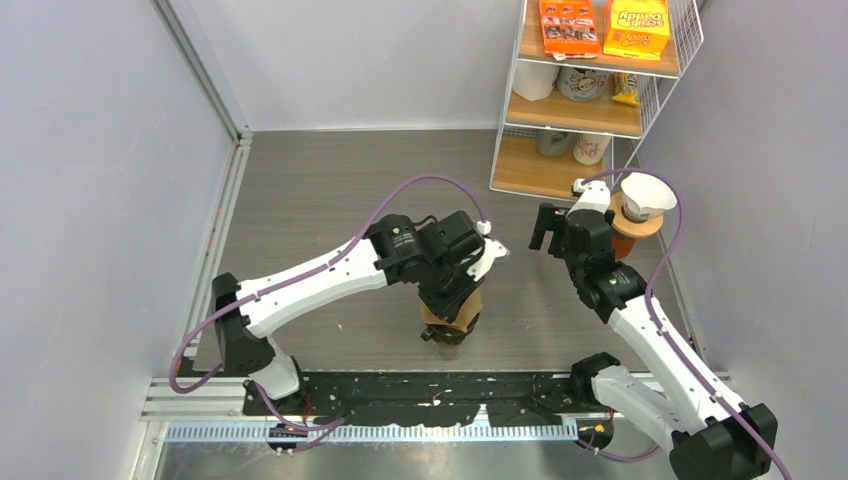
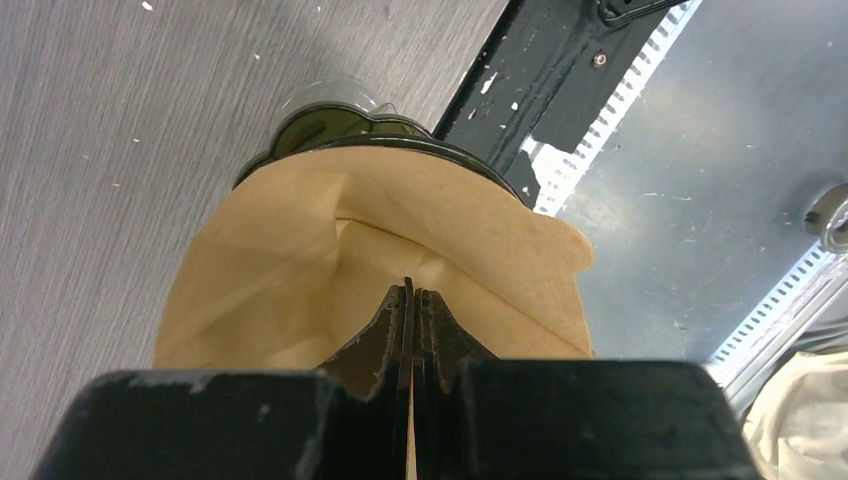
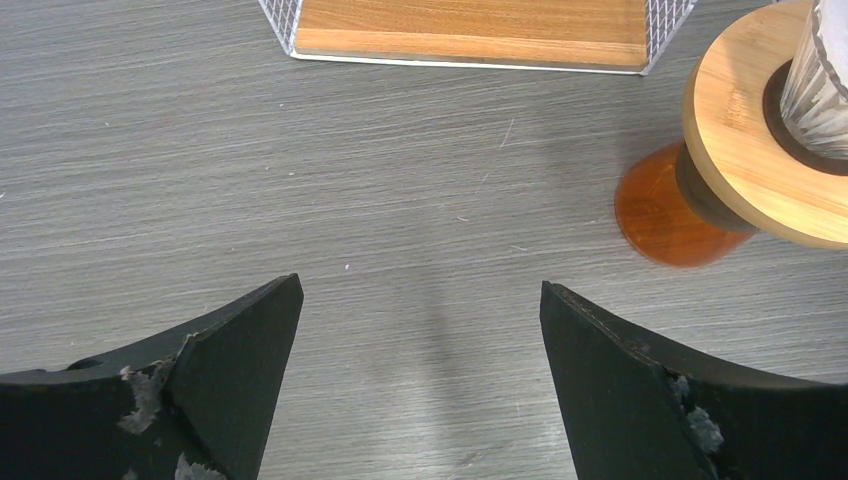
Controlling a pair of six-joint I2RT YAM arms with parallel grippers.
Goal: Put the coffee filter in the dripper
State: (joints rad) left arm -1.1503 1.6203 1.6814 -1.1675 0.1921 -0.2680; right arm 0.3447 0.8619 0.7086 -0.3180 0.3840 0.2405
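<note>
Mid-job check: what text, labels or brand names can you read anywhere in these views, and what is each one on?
"Sugar Daddy" (probably; red letters, upside down in the top view): yellow box on the top board of the wire shelf.
Orange box beside it: print too small to read.
Mug on the middle board and cup on the bottom board: markings too blurred to read.
Both wrist views: no text.

High rear camera looks down; wrist cameras hug the table (image 3: 400, 200).
</note>
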